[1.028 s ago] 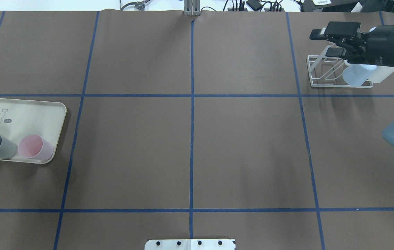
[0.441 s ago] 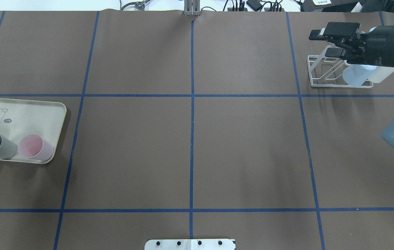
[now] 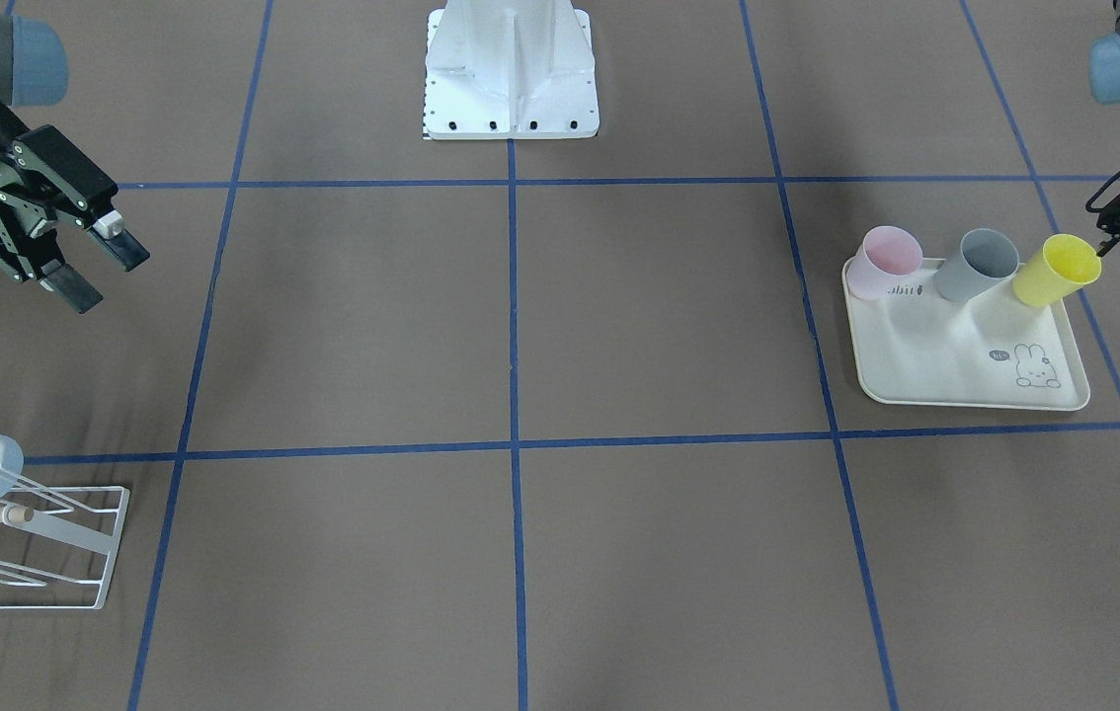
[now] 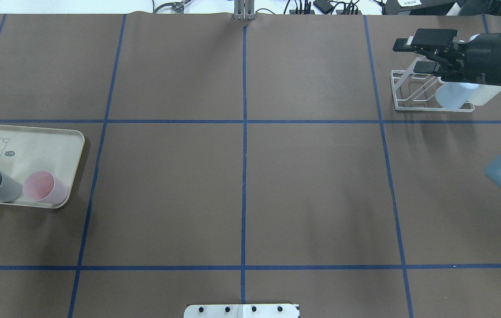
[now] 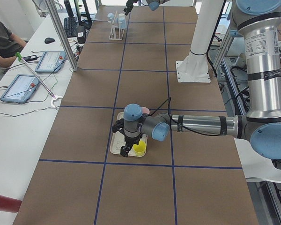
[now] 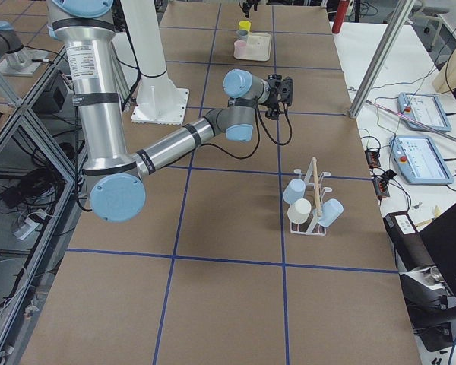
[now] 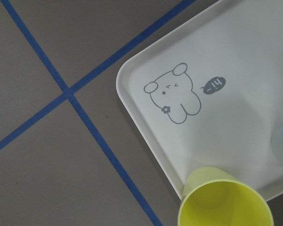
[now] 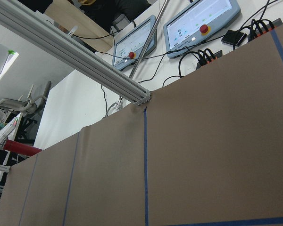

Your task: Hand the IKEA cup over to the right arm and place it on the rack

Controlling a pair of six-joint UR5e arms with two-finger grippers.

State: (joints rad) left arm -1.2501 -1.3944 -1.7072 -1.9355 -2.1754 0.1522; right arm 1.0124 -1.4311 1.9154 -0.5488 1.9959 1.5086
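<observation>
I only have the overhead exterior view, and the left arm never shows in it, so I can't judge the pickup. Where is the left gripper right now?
Observer: The left gripper hangs close over the yellow cup, which stands at the tray's corner on the robot's side, next to the grey cup.
Operator: Has it closed on that cup?
Observer: I cannot tell. The left wrist view shows the cup open side up and empty at the tray's edge, with no fingers in the frame.
Operator: The right arm covers part of the rack for me. How many cups are on it?
Observer: The exterior right view shows three cups on the rack, hung around its wooden rod.
</observation>
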